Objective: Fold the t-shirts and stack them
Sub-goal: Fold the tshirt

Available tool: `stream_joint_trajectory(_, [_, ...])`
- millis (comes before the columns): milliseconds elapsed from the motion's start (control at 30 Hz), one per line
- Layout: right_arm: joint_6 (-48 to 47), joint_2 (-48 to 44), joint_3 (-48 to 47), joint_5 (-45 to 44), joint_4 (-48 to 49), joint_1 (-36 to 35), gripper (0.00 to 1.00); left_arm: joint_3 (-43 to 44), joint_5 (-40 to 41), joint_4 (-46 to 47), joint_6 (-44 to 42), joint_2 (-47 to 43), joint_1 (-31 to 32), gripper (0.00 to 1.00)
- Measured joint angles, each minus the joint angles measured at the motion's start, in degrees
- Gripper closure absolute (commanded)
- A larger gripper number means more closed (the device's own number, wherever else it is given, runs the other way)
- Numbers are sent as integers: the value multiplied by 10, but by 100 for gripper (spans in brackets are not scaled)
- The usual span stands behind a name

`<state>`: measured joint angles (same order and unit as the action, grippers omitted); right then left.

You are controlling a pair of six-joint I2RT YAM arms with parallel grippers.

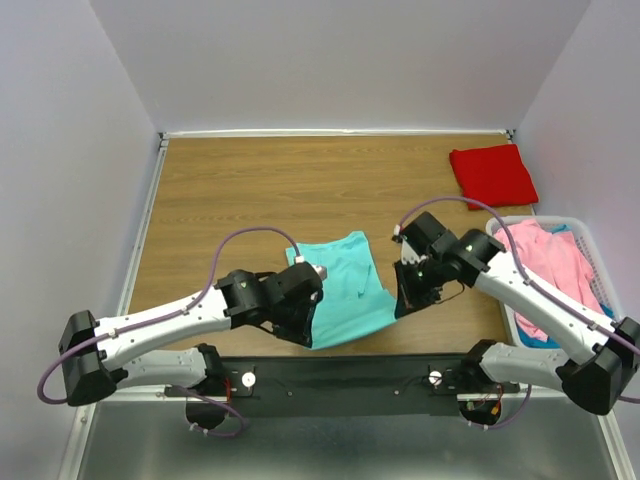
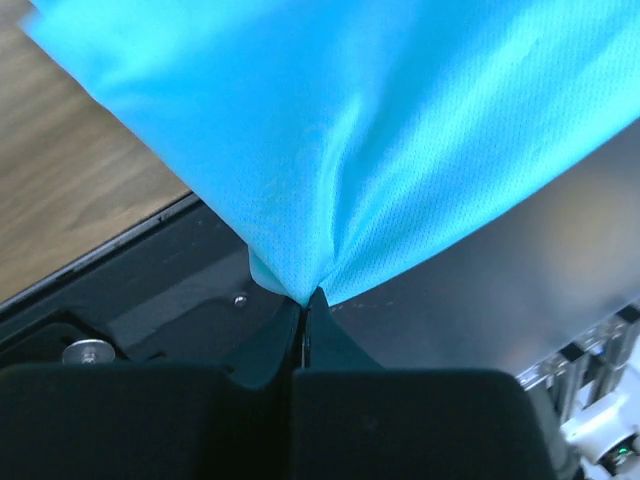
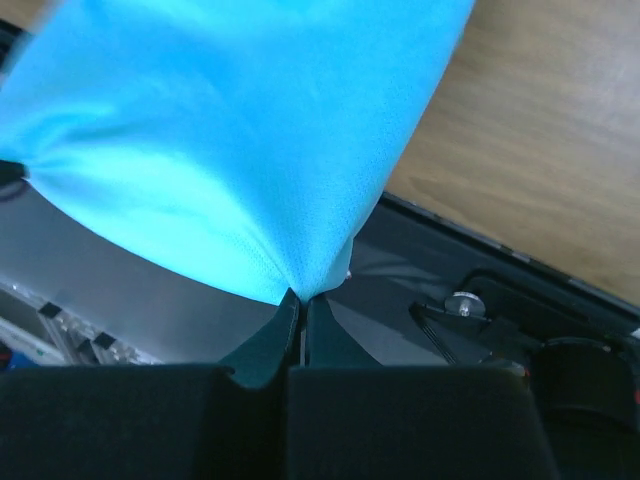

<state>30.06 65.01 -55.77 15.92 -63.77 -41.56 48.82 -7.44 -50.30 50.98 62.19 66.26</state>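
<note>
A soft aqua-teal short-sleeved t-shirt (image 1: 345, 285) lies near the front middle of the brown wood-grain table top (image 1: 250, 190), its near hem lifted off the surface and hanging near the black base plate (image 1: 350, 375) at the table's near edge. The left gripper (image 2: 303, 303) has its jaws pressed together on a pinch of the shirt's near left corner, the cloth fanning upward from the fingertips. The right gripper (image 3: 301, 300) pinches the near right corner the same way, jaws closed on a small gather of fabric. In both wrist views the teal cloth fills most of the picture and hides much of the table beyond.

A bright red t-shirt (image 1: 492, 175), folded into a flat square, rests in the far right corner of the table, well apart from the teal one. A white plastic basket (image 1: 585, 228) stands at the right edge, just beside the right arm, holding a crumpled pink t-shirt (image 1: 548, 262) with a blue-teal t-shirt (image 1: 533, 341) showing beneath it.
</note>
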Motion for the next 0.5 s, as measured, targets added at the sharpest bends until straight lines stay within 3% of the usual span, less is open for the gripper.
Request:
stream_joint_trajectory(267, [-57, 152, -227, -56, -36, 33, 99, 56, -16, 19, -64, 23, -174, 100])
stream_joint_trajectory(500, [-128, 337, -364, -35, -17, 117, 99, 35, -69, 125, -146, 86, -321, 100])
